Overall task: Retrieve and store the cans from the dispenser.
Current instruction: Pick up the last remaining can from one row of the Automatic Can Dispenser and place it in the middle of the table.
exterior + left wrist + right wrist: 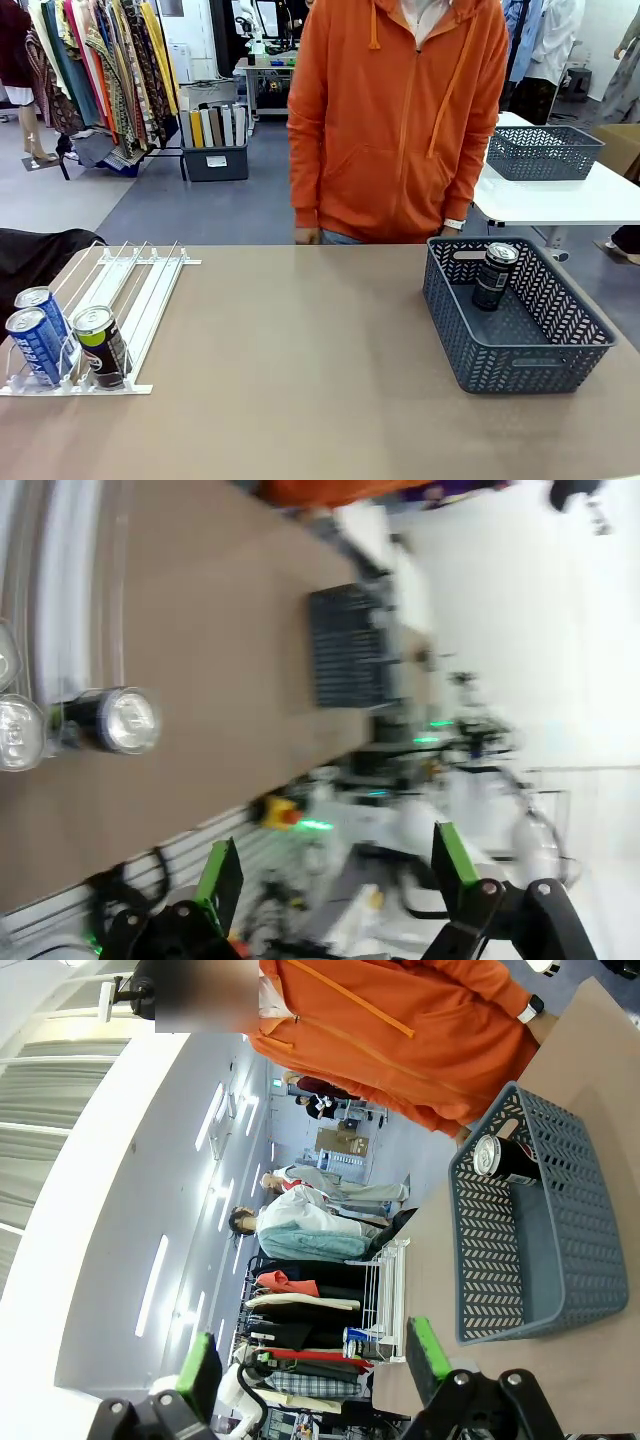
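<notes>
The dispenser (145,295) is lying at the near left of the table (300,360), its rails running from the far side down toward the near edge. 3 cans are standing together at its near end: 2 blue cans (38,345) at the left, touching one another, and 1 black can with a green mark (101,347) just to their right. At the right of the table a dark grey basket (535,375) is sitting, and 1 more black can (494,276) is standing inside it, close to its far wall and leaning a little. A person in an orange hoodie (400,120) is standing at the far side, around the middle. Behind, on a white table at the far right, a second grey basket (545,152) is resting. In the left wrist view, the left gripper (338,850) is hanging off the near left of the table with its fingers spread wide and nothing between the green pads (452,848); the silver tops of the dispenser's cans are showing well apart from it. In the right wrist view, the right gripper (312,1345) is also holding its fingers wide, gripping nothing, well apart from the dark grey basket and the can inside it.
</notes>
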Controlling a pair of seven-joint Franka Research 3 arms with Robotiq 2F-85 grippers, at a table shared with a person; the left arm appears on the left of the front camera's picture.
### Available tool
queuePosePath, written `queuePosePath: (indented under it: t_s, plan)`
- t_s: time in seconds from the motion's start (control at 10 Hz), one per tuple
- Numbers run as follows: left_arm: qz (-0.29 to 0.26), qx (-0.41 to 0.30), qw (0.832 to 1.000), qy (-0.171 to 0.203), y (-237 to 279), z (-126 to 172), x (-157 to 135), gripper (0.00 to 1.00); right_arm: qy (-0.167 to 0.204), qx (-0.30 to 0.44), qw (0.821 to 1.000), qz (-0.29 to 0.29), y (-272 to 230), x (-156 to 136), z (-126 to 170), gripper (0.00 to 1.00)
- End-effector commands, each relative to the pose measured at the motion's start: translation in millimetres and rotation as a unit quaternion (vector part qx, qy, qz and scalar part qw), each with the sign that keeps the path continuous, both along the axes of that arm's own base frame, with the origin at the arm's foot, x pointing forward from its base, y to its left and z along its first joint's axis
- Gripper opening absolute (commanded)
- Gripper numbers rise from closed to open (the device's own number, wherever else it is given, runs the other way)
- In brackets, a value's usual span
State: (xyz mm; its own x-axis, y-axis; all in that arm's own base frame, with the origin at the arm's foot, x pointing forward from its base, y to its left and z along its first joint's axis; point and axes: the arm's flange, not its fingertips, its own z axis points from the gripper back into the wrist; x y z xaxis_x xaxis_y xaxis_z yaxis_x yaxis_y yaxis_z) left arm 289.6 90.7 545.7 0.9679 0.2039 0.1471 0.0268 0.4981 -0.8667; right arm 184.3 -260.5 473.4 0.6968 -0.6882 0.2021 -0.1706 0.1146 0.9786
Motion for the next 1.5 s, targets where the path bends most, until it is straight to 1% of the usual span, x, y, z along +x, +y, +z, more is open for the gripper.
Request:
queuePosePath:
  t_s: [0.0,0.1,0.2,0.4,0.5,0.6,0.9,1.0,1.1,1.2,1.4]
  plan:
    - [0.017,0.327,0.945,0.024,-62,23,14,1.0,-0.01,0.004,1.0,-0.003,-1,3,5,1.0]
    - [-0.02,0.434,0.901,0.017,-90,17,21,1.0,-0.01,0.004,1.0,-0.003,-1,3,5,1.0]
    - [-0.036,0.508,0.86,0.027,-111,10,29,1.0,-0.01,0.004,1.0,-0.003,-1,3,5,1.0]
    - [-0.029,0.56,0.828,0.004,-135,6,40,1.0,-0.01,0.004,1.0,-0.003,-1,3,5,1.0]
    - [0.027,0.556,0.831,-0.017,-140,9,45,1.0,-0.01,0.004,1.0,-0.003,-1,3,5,1.0]
    - [-0.026,0.419,0.908,-0.017,-146,13,32,1.0,-0.01,0.004,1.0,-0.003,-1,3,5,1.0]
    - [-0.026,0.419,0.908,-0.017,-146,13,32,1.0,-0.01,0.004,1.0,-0.003,-1,3,5,1.0]
    - [-0.03,0.448,0.893,-0.023,-148,11,37,1.0,-0.01,0.004,1.0,-0.003,-1,3,5,1.0]
    - [-0.016,0.458,0.889,-0.016,-156,-5,45,1.0,-0.01,0.004,1.0,-0.003,-1,3,5,1.0]
    - [-0.021,0.465,0.885,-0.003,-163,-23,52,1.0,-0.01,0.004,1.0,-0.003,-1,3,5,1.0]
    - [0.009,0.487,0.873,0.03,-168,-61,70,1.0,-0.01,0.004,1.0,-0.003,-1,3,5,1.0]
